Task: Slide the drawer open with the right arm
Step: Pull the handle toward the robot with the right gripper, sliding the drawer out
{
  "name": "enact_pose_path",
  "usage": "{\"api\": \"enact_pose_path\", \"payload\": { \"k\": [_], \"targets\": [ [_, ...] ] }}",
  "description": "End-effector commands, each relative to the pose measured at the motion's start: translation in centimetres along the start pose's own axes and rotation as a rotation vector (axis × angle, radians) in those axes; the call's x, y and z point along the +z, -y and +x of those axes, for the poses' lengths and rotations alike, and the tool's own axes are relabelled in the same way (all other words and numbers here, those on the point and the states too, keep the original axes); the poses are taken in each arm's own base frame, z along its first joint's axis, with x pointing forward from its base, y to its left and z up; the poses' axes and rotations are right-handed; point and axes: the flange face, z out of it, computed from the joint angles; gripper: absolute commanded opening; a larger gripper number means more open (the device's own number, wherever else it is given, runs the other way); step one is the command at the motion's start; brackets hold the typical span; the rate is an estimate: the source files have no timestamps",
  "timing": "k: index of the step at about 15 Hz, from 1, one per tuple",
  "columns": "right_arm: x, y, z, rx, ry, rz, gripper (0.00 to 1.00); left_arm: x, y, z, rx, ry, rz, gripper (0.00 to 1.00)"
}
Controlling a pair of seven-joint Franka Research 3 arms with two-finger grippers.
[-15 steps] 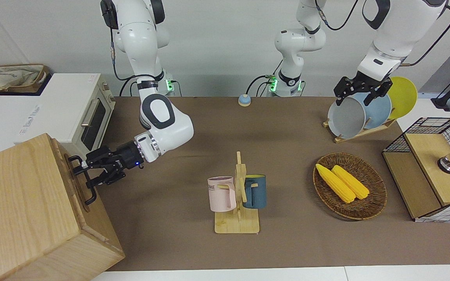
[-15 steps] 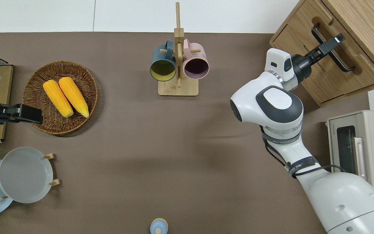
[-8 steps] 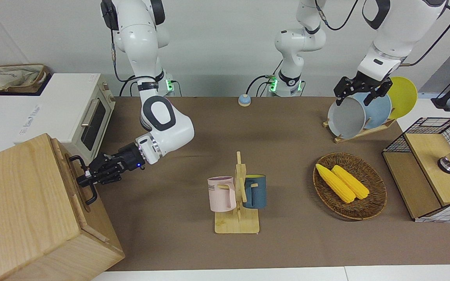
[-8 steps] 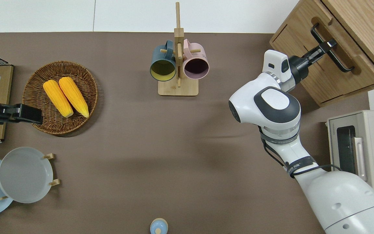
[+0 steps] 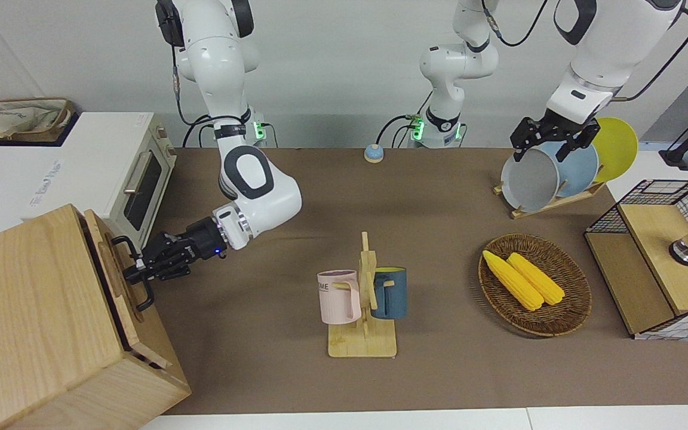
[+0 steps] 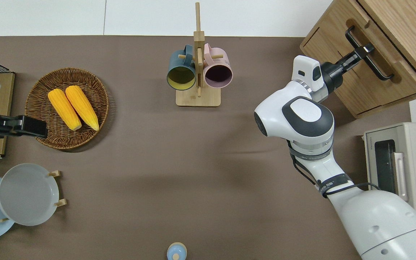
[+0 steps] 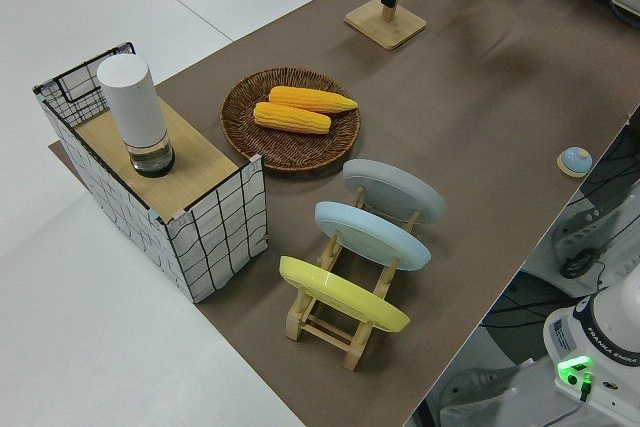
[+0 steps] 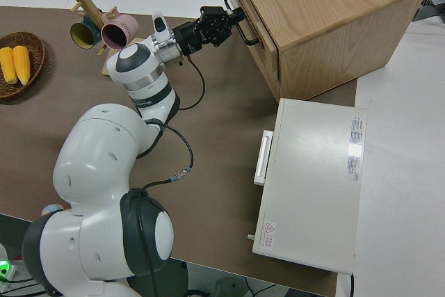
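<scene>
The pale wooden cabinet (image 5: 33,310) stands at the right arm's end of the table and also shows in the right side view (image 8: 327,12). Its drawer (image 5: 111,263) has a black bar handle (image 5: 144,295) and stands pulled out a little, with a dark gap along the cabinet body. My right gripper (image 5: 135,270) is shut on the handle near its middle. The overhead view shows the same grip (image 6: 366,48) on the handle (image 6: 377,66). My left arm is parked, its gripper (image 5: 550,143) open.
A white toaster oven (image 5: 135,173) stands beside the cabinet, nearer to the robots. A mug rack (image 5: 365,298) with pink and blue mugs is mid-table. A basket of corn (image 5: 535,283), a plate rack (image 5: 550,173) and a wire-framed cabinet (image 5: 660,257) stand toward the left arm's end.
My right gripper went from open around the handle to shut on it. The arm has drawn back toward mid-table and the drawer has slid out slightly.
</scene>
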Motion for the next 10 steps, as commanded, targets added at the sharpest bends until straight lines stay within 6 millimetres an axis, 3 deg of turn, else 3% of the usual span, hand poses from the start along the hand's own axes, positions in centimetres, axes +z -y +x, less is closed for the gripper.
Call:
{"api": "enact_pose_path", "payload": {
  "k": [1, 10],
  "targets": [
    [-4.4, -0.9, 1.6, -0.001, -0.029, 0.007, 0.000, -0.3, 0.1, 0.1, 0.009, 0.007, 0.016, 0.99],
    [-12.2, -1.3, 2.5, 0.003, -0.003, 0.045, 0.000, -0.4, 0.1, 0.1, 0.009, 0.006, 0.016, 0.99]
  ]
}}
